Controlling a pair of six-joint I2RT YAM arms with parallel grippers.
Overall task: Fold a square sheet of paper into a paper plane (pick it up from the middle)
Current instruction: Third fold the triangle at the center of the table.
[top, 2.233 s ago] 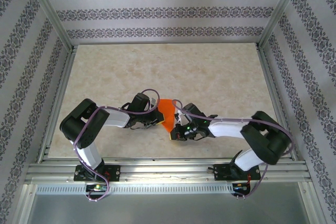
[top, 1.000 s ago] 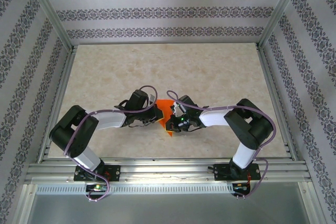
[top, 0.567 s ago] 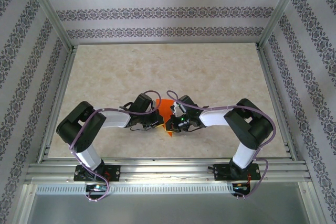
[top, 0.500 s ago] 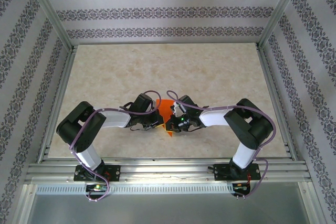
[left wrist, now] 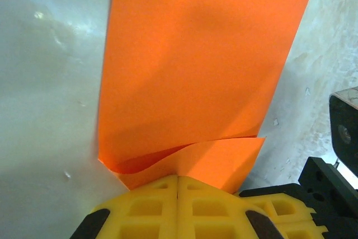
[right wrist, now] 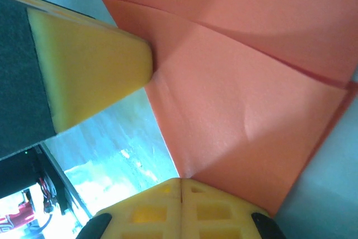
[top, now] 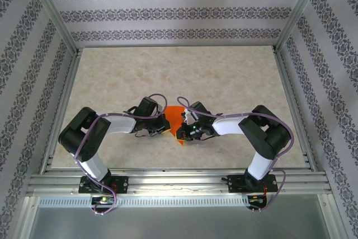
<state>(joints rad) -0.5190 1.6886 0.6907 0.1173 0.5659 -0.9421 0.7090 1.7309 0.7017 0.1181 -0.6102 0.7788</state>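
Pressing on the paper (top: 174, 116) from both sides, we crease it near the middle of the table (top: 168, 71). Our left gripper (left wrist: 178, 178) is pressed together on a curled edge of it, and our right gripper (right wrist: 180, 182) is pressed together on a creased edge.

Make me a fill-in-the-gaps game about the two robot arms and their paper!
1. The paper between the two arms is bright ____.
2. The left gripper is ____ on the paper's edge.
3. The right gripper has fingers coloured ____.
4. The number of grippers pressing on the paper is ____.

Missing words: orange; shut; yellow; two.
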